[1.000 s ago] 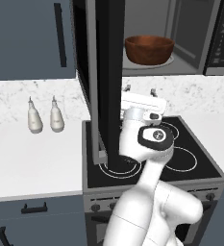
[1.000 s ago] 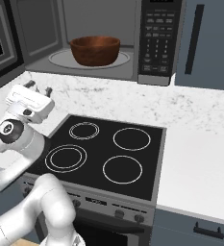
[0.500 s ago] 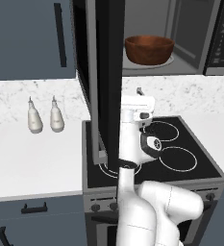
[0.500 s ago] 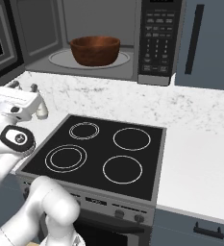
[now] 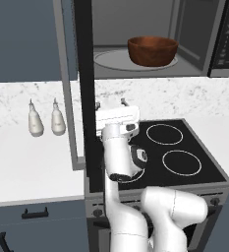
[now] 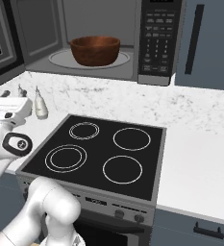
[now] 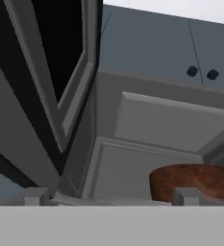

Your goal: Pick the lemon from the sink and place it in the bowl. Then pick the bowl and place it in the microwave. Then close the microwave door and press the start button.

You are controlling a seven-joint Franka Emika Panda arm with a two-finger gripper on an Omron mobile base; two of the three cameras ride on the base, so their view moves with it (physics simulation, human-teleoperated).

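My end effector (image 5: pixel 110 104) hangs empty with its jaws spread wide, just above the front left of the stovetop (image 5: pixel 165 150) and low in front of the microwave (image 6: pixel 104 43). I judge it sits there because the bowl is delivered and the door is the next thing to handle.

Left of the end effector, two pale bottles (image 5: pixel 44 118) stand side by side on the marble bench (image 5: pixel 22 157), well apart from it and out of the way of any door swing. Just beside it, rising above on its left, the microwave door (image 5: pixel 81 83) stands swung fully out, edge-on to the left base camera; through the hand camera I see its black glass and grey frame looming close at the upper left.

Above and to the right of the end effector, the bowl (image 6: pixel 94 50) rests upright on the round turntable inside the cavity. I cannot see into it, so I cannot tell whether the lemon lies there. Further right is the black keypad strip (image 6: pixel 159 38), where the start button awaits once the door is shut.
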